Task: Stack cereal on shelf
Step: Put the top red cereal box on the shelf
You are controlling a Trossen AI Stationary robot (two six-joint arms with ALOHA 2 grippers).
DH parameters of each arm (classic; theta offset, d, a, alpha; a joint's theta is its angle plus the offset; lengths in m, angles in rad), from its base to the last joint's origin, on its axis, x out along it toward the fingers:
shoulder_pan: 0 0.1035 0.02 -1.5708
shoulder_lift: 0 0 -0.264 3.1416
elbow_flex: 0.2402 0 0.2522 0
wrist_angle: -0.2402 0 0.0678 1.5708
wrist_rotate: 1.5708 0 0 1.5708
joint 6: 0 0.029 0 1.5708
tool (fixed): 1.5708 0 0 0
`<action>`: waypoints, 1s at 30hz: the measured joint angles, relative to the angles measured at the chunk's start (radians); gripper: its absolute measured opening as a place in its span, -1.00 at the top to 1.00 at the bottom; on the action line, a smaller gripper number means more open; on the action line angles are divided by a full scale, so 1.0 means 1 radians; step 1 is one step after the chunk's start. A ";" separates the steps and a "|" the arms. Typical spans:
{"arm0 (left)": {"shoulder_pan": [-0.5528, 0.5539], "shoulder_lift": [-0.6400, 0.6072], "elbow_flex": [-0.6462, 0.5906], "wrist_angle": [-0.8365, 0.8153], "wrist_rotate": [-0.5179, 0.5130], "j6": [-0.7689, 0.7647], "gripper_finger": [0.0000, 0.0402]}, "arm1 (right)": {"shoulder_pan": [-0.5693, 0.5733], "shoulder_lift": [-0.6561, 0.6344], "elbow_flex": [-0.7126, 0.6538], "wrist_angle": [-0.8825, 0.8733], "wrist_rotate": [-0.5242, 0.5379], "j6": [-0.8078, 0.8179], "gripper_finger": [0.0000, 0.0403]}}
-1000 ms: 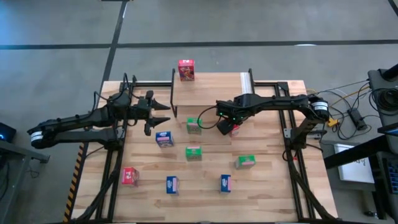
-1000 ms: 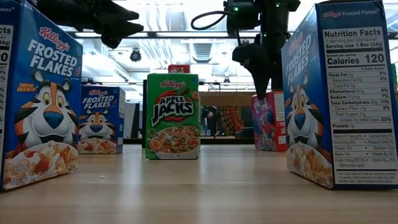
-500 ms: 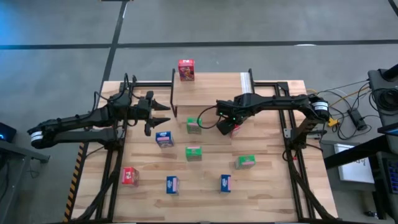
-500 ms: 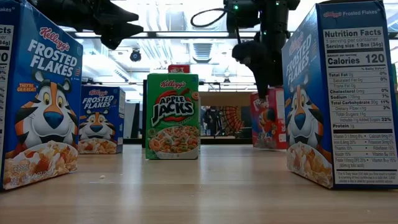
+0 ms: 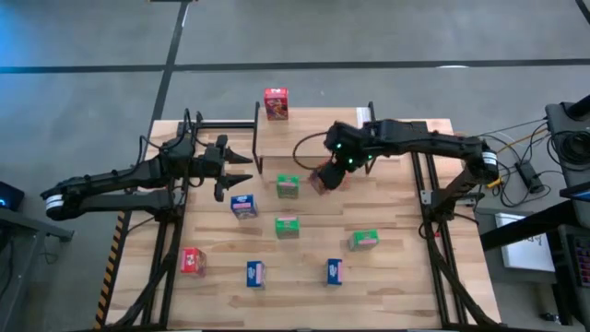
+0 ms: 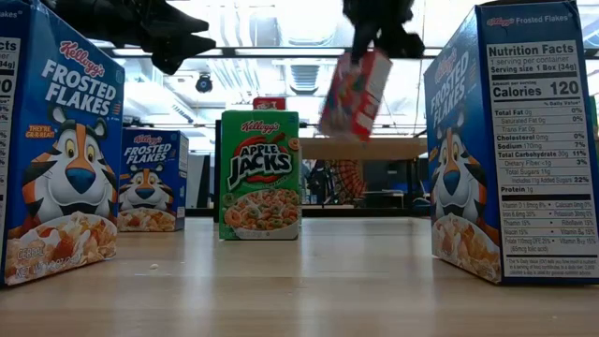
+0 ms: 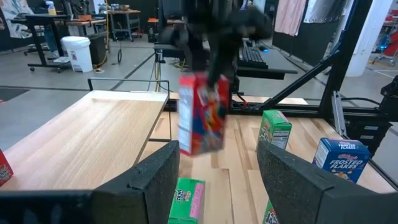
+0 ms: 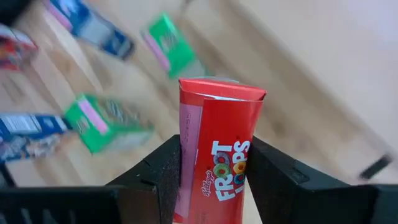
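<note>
My right gripper [image 5: 334, 168] is shut on a red Froot Loops box [image 5: 323, 178], which hangs in the air near the shelf's near edge. The box also shows in the low view [image 6: 354, 94] and the left wrist view [image 7: 202, 115]. The shelf [image 5: 309, 134] has a light plank top and a pale strip [image 5: 362, 120] at its right end. Another red box [image 5: 276, 103] stands at the shelf's far left corner. My left gripper [image 5: 243, 167] is open and empty, left of the shelf, above the table. My right gripper pinches the red box between its two fingers [image 8: 163, 177] on two opposite sides, at the box's upper end [image 6: 376, 58]. The fingers come from above and lie along the box. The box hangs below them, tilted, its lower end [image 6: 337, 129] clear of the table.
Loose boxes stand or lie on the table: green [image 5: 288, 186], blue [image 5: 243, 206], green [image 5: 287, 227], green [image 5: 364, 240], red [image 5: 193, 261], blue [image 5: 255, 273], blue [image 5: 334, 271]. Black frame rails run along both table sides.
My right gripper has gone up and a little toward the table's left and far edge, taking the red box with it. The box, which stood on the table, is now lifted clear and tipped.
</note>
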 joint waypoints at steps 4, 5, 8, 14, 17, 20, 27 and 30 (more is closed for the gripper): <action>0.000 0.000 0.000 0.000 0.000 0.000 0.00 | -0.001 -0.001 0.078 0.002 0.168 -0.104 0.24; 0.000 0.000 0.000 0.000 0.000 0.000 0.00 | -0.005 -0.001 0.090 0.005 0.202 -0.136 0.24; 0.000 0.000 0.000 0.000 0.000 0.000 0.00 | -0.030 0.007 0.123 0.014 0.230 -0.211 0.24; 0.000 0.000 0.000 0.000 0.000 0.000 0.00 | -0.104 0.031 0.134 0.014 0.234 -0.365 0.24; 0.000 0.000 0.000 0.000 0.000 0.000 0.00 | -0.134 0.052 0.134 0.013 0.231 -0.439 0.24; 0.000 0.000 0.000 0.000 0.000 0.000 0.00 | -0.147 0.065 0.135 0.012 0.225 -0.497 0.24; 0.000 0.000 0.000 0.000 0.000 0.000 0.00 | -0.158 0.066 0.136 0.029 0.225 -0.505 0.14; 0.000 0.000 0.000 0.000 0.000 0.000 0.00 | -0.158 0.066 0.136 0.039 0.226 -0.505 0.06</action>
